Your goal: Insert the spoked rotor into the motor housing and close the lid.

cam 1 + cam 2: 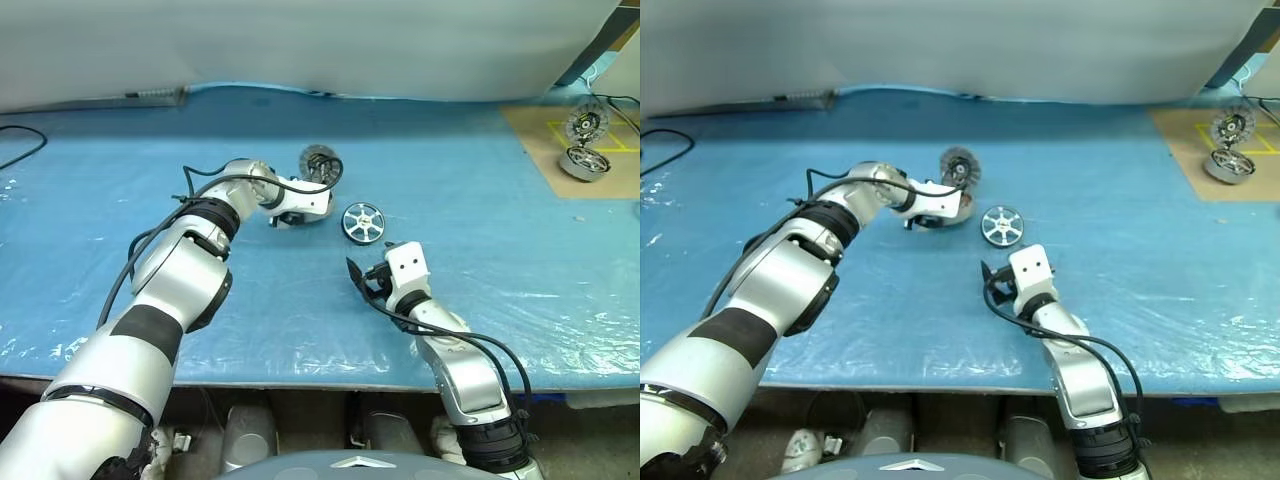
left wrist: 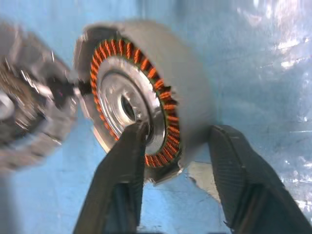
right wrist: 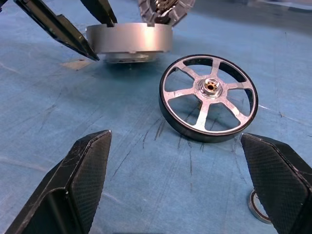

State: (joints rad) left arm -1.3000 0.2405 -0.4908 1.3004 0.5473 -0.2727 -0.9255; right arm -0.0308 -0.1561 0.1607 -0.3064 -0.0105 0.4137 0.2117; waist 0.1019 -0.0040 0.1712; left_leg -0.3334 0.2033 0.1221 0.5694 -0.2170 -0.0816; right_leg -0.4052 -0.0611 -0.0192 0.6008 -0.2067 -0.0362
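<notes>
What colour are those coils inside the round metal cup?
Coppery orange, ringing the inside of the motor housing; the left wrist view shows them best.

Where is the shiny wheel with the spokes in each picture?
Left eye view: the spoked rotor lies mid-table, between the two grippers.
Right eye view: same spot, just right of the motor housing.
Left wrist view: not in it.
Right wrist view: right of centre, tilted, beyond the right gripper.
Shared landmark: the motor housing, whose wall the left gripper straddles.
</notes>
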